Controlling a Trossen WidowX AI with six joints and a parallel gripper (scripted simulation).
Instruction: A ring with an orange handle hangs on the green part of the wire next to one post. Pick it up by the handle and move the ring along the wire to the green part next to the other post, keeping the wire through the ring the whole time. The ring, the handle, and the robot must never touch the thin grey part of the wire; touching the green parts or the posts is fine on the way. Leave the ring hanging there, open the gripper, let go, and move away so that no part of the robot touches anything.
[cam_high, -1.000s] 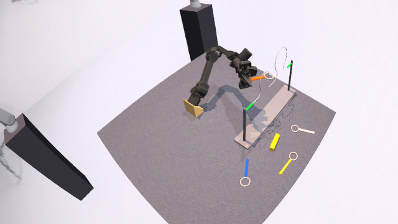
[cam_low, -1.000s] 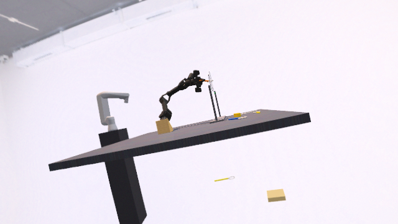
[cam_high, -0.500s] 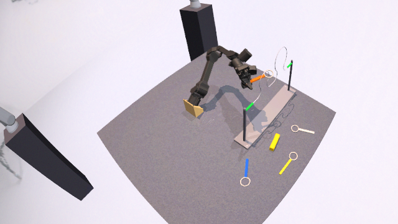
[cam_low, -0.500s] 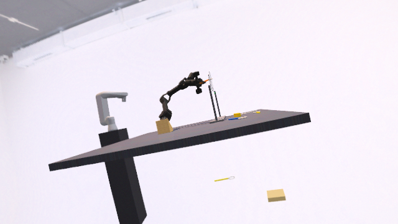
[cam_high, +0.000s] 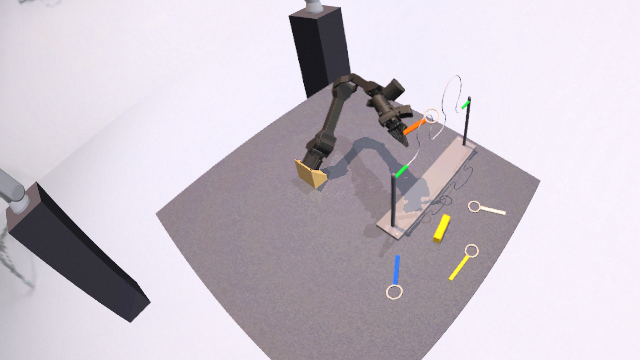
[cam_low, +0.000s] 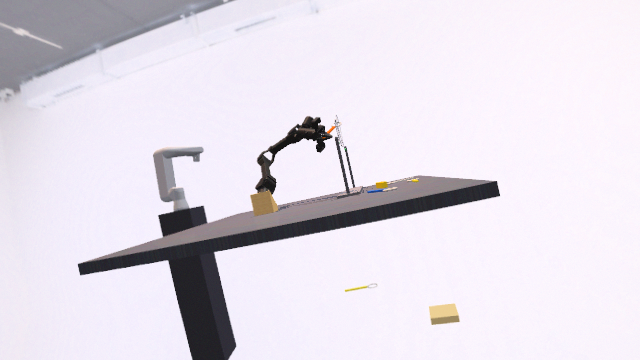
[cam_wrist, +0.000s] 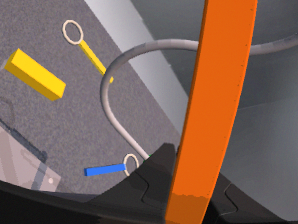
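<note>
White walls (cam_low: 500, 90); grey ceiling (cam_low: 100, 30) at upper left; dark pedestal (cam_high: 320, 55) (cam_low: 200, 300) beside tabletop (cam_high: 260, 215) (cam_low: 300, 227).

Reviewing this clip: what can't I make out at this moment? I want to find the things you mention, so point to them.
- Ring (cam_high: 424, 114): top view, too small to tell whether the wire touches it; wrist view, cut off by the upper edge.
- Blue-handled ring's loop (cam_wrist: 125, 165): wrist view, partly hidden by the jaws.
- Far handle end: wrist view, cut off by the bottom edge.

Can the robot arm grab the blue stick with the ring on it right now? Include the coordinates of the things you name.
Probably not yet: its gripper (cam_high: 404, 141) is shut on the orange handle (cam_high: 415, 127) (cam_wrist: 215, 100), and the blue stick (cam_high: 397, 270) (cam_wrist: 105, 170) lies down on the table.
</note>
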